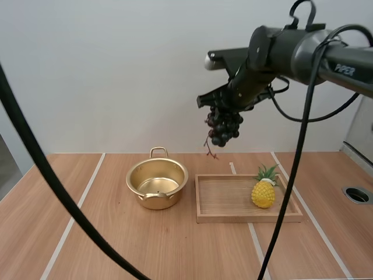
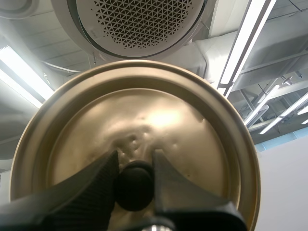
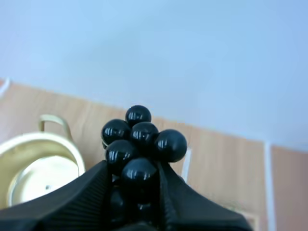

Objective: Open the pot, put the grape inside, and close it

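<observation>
A gold pot [image 1: 157, 185] stands open on the table left of the wooden tray; it also appears beside the grapes as the pot [image 3: 33, 166]. My right gripper [image 1: 224, 106] hangs high over the tray's left end, shut on a dark bunch of grapes [image 1: 224, 128]. Up close, the bunch of grapes [image 3: 140, 139] sits pinched between the right gripper [image 3: 134, 185]. My left gripper [image 2: 134, 180] is shut on the black knob [image 2: 134, 185] of the gold lid [image 2: 144, 130], held up with its top toward the camera.
A wooden tray [image 1: 224, 201] lies right of the pot with a toy pineapple [image 1: 263, 189] at its right end. A round hole [image 1: 356, 194] sits in the table's far right.
</observation>
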